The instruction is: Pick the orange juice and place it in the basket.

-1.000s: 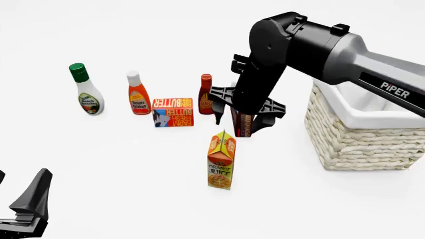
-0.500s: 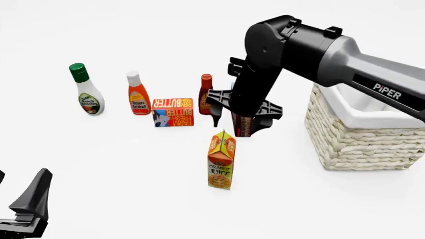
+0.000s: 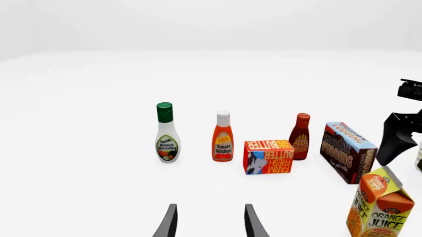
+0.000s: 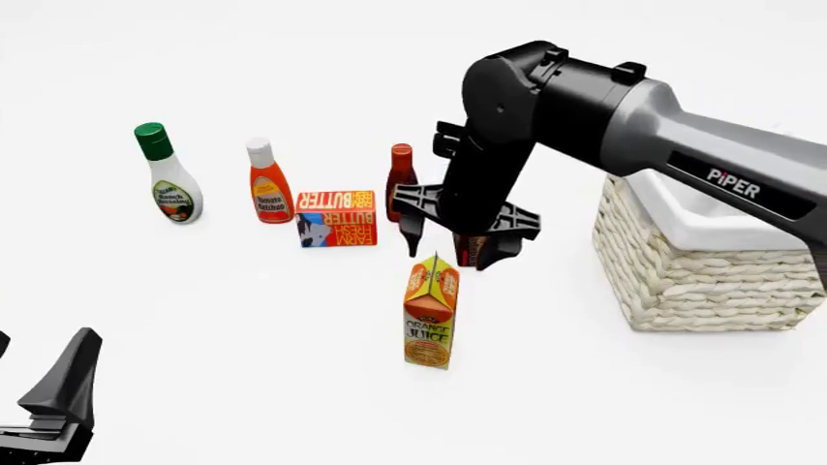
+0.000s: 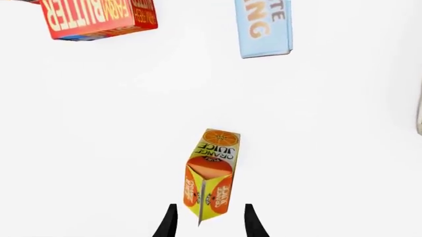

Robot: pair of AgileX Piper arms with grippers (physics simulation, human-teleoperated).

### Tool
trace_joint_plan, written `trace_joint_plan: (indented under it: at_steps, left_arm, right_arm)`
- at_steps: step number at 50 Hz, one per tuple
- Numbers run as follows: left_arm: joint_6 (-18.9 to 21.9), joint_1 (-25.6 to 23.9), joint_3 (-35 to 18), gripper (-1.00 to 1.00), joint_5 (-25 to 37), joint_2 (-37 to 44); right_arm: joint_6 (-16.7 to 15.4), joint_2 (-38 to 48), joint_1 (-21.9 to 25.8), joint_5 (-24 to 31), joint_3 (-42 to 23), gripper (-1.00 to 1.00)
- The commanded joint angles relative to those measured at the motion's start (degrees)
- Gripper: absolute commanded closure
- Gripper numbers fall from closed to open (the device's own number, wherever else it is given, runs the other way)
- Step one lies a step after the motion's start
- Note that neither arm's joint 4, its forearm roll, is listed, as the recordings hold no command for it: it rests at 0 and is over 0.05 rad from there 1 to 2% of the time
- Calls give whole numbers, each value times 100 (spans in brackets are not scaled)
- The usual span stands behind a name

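I see the juice [image 4: 432, 312] standing upright on the table [image 4: 259, 320], near centre, with the basket [image 4: 704, 262] off at its 3 o'clock. My right gripper [image 4: 448, 246] hangs just above the carton's 12 o'clock side, fingers apart, touching nothing. My left gripper [image 3: 207, 222] sits low at 8 o'clock, fingers likewise apart and empty.

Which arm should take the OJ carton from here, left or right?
Right. The right gripper hangs open just above and behind the orange juice, with the carton's top between its fingertips in the wrist view, and the basket is on its side. The left gripper sits far off.
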Motion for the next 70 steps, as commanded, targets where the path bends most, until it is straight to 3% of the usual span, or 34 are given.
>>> trace_joint_plan:
  at_steps: [1, 70]
  left_arm:
    - [-1, 33, 14, -100, -22, 3]
    - [1, 34, 14, -100, -20, 3]
  right_arm:
    - [-24, 128, 7, 0, 18, -100]
    - [230, 378, 167, 0, -85, -100]
